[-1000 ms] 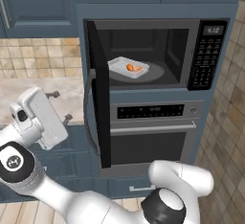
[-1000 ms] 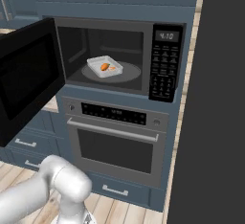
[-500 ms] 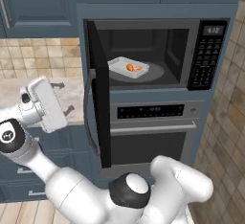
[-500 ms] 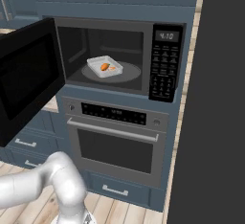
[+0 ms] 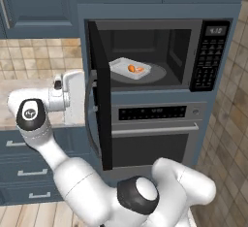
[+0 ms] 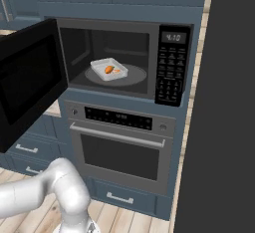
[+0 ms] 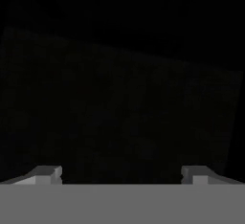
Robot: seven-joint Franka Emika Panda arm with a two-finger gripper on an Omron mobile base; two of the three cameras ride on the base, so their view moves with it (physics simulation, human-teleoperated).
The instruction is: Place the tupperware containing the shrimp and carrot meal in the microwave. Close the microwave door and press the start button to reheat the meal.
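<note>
**Door close: contact on outer panel**

Translucent pale grey tupperware tray [image 5: 130, 69] with orange shrimp and carrot pieces [image 6: 110, 69] sits on the turntable inside the black built-in microwave [image 6: 124, 60]. Large black microwave door [image 5: 98, 95] stands open. Claw [image 7: 122, 173] spread wide, empty, facing the door's outer face. Judgement: door is rigid, hinged, light; push flat near the free edge.

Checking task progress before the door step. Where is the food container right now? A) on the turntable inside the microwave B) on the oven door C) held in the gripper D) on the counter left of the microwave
A: the container sits on the grey turntable inside the microwave, whose door stands open.
</note>
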